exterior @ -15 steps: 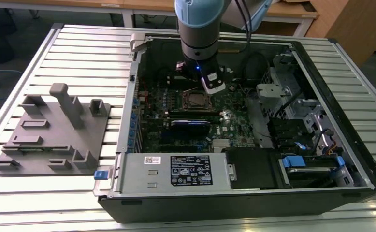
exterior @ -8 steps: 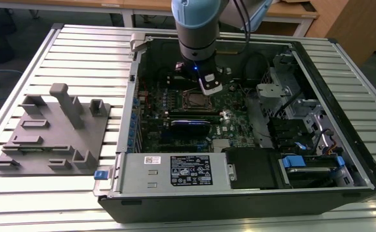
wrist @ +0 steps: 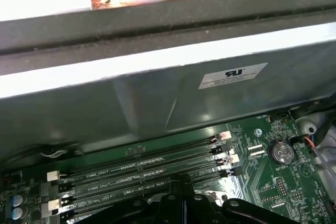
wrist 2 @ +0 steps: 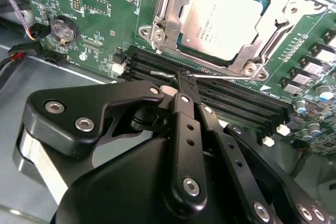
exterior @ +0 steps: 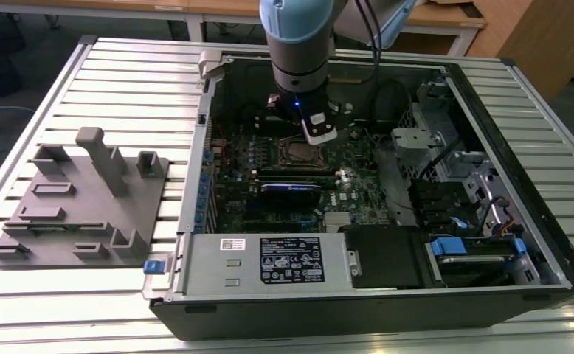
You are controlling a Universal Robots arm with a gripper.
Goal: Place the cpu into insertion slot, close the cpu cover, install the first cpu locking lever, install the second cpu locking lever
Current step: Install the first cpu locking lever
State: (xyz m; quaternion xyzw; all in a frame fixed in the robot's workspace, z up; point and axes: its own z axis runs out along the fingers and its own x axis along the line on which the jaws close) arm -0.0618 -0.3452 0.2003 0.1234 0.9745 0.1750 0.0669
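The cpu (wrist 2: 226, 19) is seated, operator. In the second wrist view its dull grey lid sits flat inside the insertion slot (wrist 2: 249, 66), square to the rim. The cpu cover (wrist 2: 161, 14) looks folded down around it, its silvery frame edging the chip on the sides you can see, so placing and closing read as done.

Now look just below the socket. A thin silver locking lever (wrist 2: 220, 76) lies out across the black memory slots (wrist 2: 236, 100), well short of tucked in. I can't tell whether it's the first or the second. Your hand (wrist 2: 180, 85) is right on it, drawn narrow with the tips brought together at the rod. Whether they truly pinch the wire or only press against it, I can't say. That narrow set makes sense, since a rod this slim gives a wide hand nothing to bear on.

Pull back to the exterior view. The hand (exterior: 319, 135) hangs down at a tilt inside the open computer case (exterior: 193, 184), just beside the socket on the green motherboard (exterior: 356, 169), towards that view's right. Coming in from above keeps the arm off the case walls and the drive cage. The case lies on the slatted tabletop (exterior: 119, 81), with a grey parts fixture (exterior: 80, 199) close beside it on the exterior view's left.
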